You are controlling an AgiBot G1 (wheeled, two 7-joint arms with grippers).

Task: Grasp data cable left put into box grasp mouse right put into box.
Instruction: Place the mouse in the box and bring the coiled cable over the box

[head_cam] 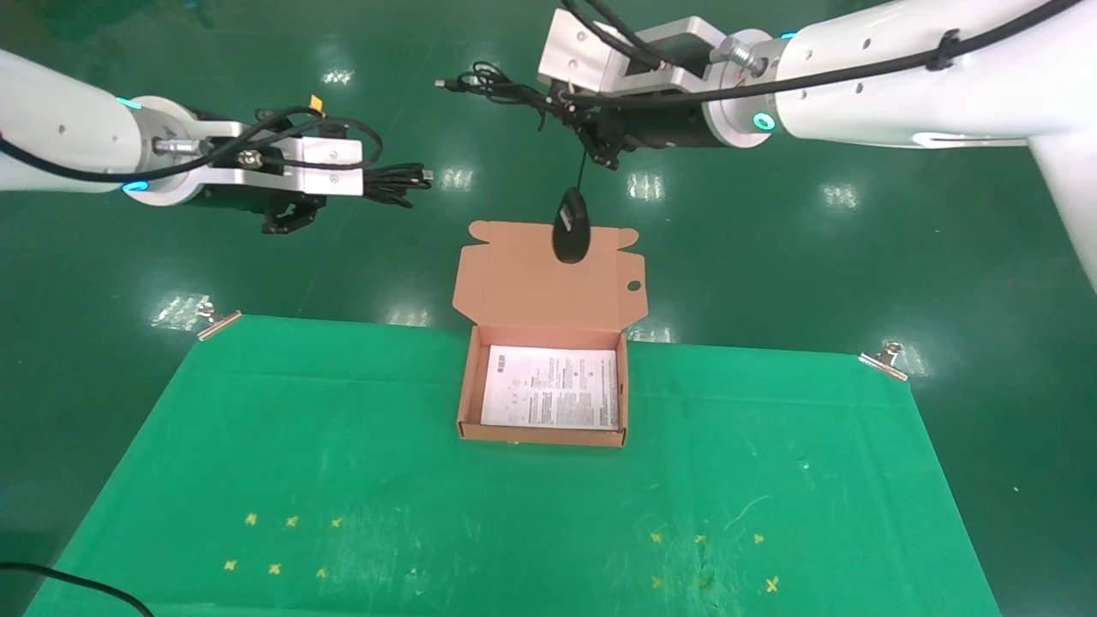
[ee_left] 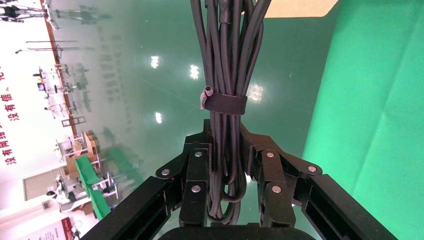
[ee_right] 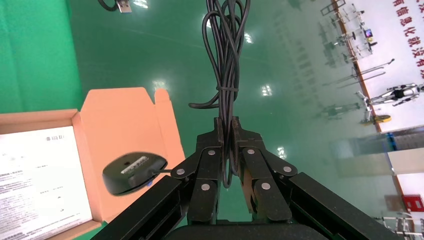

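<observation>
My left gripper (head_cam: 291,214) is raised at the far left, shut on the data cable (head_cam: 394,184). In the left wrist view the tied coil (ee_left: 227,75) runs between the closed fingers (ee_left: 195,170). My right gripper (head_cam: 600,141) is raised behind the box and shut on the mouse's bundled cord (head_cam: 493,86). The black mouse (head_cam: 571,225) hangs from that cord in front of the open lid (head_cam: 531,283). The box (head_cam: 467,394) sits open at the table's far middle with a white sheet inside. The right wrist view shows the cord (ee_right: 226,60), the mouse (ee_right: 132,172) and the box (ee_right: 82,150).
A green cloth (head_cam: 343,446) covers the table, held by metal clips at the far corners (head_cam: 218,321) (head_cam: 887,360). Small yellow marks (head_cam: 291,520) dot the near part. A black cable (head_cam: 68,583) crosses the near left corner. Glossy green floor lies beyond the table.
</observation>
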